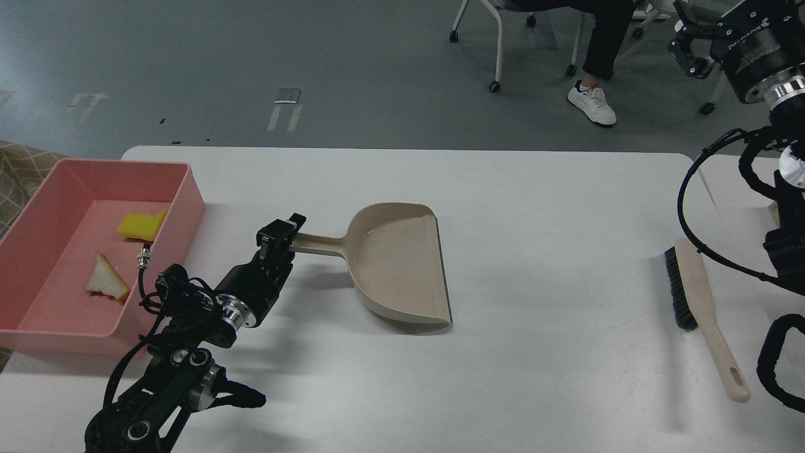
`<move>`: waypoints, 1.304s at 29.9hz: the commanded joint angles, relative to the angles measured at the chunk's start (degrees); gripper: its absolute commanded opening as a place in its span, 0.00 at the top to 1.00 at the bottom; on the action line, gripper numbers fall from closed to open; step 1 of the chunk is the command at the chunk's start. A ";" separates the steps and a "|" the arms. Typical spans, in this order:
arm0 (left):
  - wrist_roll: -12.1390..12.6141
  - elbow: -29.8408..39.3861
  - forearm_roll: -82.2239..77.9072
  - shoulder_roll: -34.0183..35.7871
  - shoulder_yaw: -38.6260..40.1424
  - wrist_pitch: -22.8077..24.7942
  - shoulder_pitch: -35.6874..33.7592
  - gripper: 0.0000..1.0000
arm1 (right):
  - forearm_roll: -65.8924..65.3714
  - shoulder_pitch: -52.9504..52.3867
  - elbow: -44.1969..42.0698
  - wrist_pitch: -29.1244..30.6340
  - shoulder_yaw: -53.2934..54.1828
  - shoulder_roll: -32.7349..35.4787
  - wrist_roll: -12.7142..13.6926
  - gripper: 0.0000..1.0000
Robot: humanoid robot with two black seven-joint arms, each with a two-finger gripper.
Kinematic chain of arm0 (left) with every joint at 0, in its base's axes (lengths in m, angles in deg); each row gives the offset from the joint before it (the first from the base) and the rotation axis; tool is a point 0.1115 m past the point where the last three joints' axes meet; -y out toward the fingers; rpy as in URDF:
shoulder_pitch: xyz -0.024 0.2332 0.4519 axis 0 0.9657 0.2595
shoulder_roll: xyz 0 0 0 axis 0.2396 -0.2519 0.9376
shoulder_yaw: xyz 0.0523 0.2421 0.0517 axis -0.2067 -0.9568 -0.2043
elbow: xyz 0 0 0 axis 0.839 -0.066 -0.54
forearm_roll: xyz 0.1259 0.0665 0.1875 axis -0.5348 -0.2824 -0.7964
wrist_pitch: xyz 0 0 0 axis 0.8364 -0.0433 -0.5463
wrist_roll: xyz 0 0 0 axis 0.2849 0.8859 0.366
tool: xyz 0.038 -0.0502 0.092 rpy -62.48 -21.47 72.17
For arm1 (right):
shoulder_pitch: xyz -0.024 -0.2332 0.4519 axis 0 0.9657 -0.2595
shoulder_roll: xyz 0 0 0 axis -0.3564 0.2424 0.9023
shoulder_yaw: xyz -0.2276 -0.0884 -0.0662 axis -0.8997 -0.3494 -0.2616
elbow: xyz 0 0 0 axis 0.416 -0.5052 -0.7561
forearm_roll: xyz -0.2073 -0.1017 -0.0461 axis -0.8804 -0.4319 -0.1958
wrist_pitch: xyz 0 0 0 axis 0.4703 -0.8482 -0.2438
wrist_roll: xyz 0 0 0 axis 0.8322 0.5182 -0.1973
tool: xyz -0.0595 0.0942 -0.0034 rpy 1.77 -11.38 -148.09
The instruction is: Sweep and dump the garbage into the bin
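Basically both scraps of garbage sit inside the large shallow pink plastic bin (188, 189) at 9 o'clock on the white table (534, 251): the yellow sponge piece (142, 224) toward the far side of the floor, the whitish-tan crusty wedge (107, 279) nearer me. They lie apart, both loose on the bin floor.

Left gripper (284, 233) is at the tip of the handle of the beige plastic dustpan (396, 264). Jaws look set around the handle end, but from this angle I can't tell whether they clamp it or have let go. Pan rests flat on the table, mouth edge toward 4 o'clock, and looks empty.

Right gripper (688, 44) is raised at 1 o'clock, off the table, fingers look parted with nothing in them. The beige black-bristled brush (698, 302) lies at 3 o'clock, untouched, well apart from the pan.

Handling, my read:
- Sponge: light, soft, squashes easily. Won't slide well; better pinched than pushed.
- Crust: light, brittle, likely crumbles under a pinch.
- Dustpan: light, stiff, smooth plastic. The handle is the only sensible hold; a grip at the very tip gives leverage problems, so closer to the scoop is safer.
- Brush: stiff, take it mid-handle.

Dump looks done.
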 commanded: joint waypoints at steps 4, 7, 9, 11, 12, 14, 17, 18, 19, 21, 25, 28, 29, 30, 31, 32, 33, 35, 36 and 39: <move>0.29 -0.17 0.27 2.01 0.00 0.00 -0.96 0.31 | 0.03 0.15 -0.06 0.00 0.00 -0.01 0.01 0.00; 0.29 -0.26 0.36 4.30 0.00 0.00 -0.87 0.30 | 0.03 0.16 0.03 0.00 0.00 -0.01 0.01 0.00; 0.29 -0.26 0.53 4.83 -0.09 0.17 -0.79 0.28 | 0.03 0.16 -0.06 0.00 0.09 -0.01 0.01 0.00; 0.29 -0.26 0.62 5.10 -0.09 0.17 -0.70 0.27 | 0.03 0.16 -0.06 0.00 0.00 -0.01 0.01 0.00; 0.29 -0.17 0.62 5.10 -0.09 0.18 -0.70 0.27 | 0.03 0.16 -0.06 0.00 0.00 -0.01 0.01 0.00; 0.29 -0.17 0.62 5.10 -0.09 0.18 -0.70 0.26 | 0.03 0.16 -0.06 0.00 0.09 -0.01 0.01 0.00; 0.37 -0.17 0.88 5.45 -0.09 0.18 -0.61 0.26 | 0.03 0.16 -0.06 0.00 0.00 -0.01 0.01 0.00; 0.46 -0.17 0.88 5.71 -0.09 0.18 -0.61 0.25 | 0.03 0.16 -0.06 0.00 0.09 -0.01 0.01 0.00; 0.37 -0.09 0.88 6.84 -0.09 0.18 -0.44 0.25 | 0.03 0.33 -0.06 0.00 0.09 -0.01 0.01 0.00; 0.37 0.09 0.97 8.43 0.00 0.18 -0.17 0.25 | 0.03 0.51 -0.06 0.00 0.09 -0.01 0.01 0.00; 0.29 0.09 0.97 10.01 0.35 0.18 -0.17 0.25 | 0.03 0.68 -0.06 0.00 0.09 0.08 0.01 0.00; 0.20 0.09 0.97 10.98 0.44 0.18 -0.17 0.25 | 0.03 0.95 -0.06 0.00 0.09 -0.01 0.01 0.00; 0.20 0.09 0.97 10.99 0.44 0.18 -0.17 0.25 | 0.03 0.95 -0.06 0.00 0.09 -0.01 0.01 0.00; 0.28 0.09 0.97 10.99 0.44 0.18 -0.17 0.25 | 0.03 0.95 -0.15 0.00 0.09 -0.01 0.01 0.00; 0.46 0.35 0.88 11.07 0.44 0.09 -0.17 0.25 | 0.03 0.95 -0.06 0.00 0.09 -0.01 0.01 0.00; 0.46 0.44 0.88 11.07 0.44 0.09 -0.17 0.25 | 0.03 0.95 -0.06 0.00 0.17 -0.01 0.01 0.00; 0.55 0.70 0.80 11.16 0.53 0.00 -0.17 0.25 | 0.12 0.95 -0.06 0.00 0.17 -0.01 0.01 0.00; 0.55 0.88 0.80 11.34 0.44 -0.09 -0.17 0.25 | 0.03 0.95 -0.15 0.00 0.17 -0.01 0.01 0.00; 0.55 1.06 0.71 11.34 0.35 -0.09 -0.17 0.25 | 0.12 1.03 -0.15 0.00 0.17 0.08 0.01 0.00; 0.72 2.37 0.71 11.77 0.26 -0.18 -0.17 0.25 | 0.12 1.03 -0.15 0.09 0.26 0.08 0.01 0.00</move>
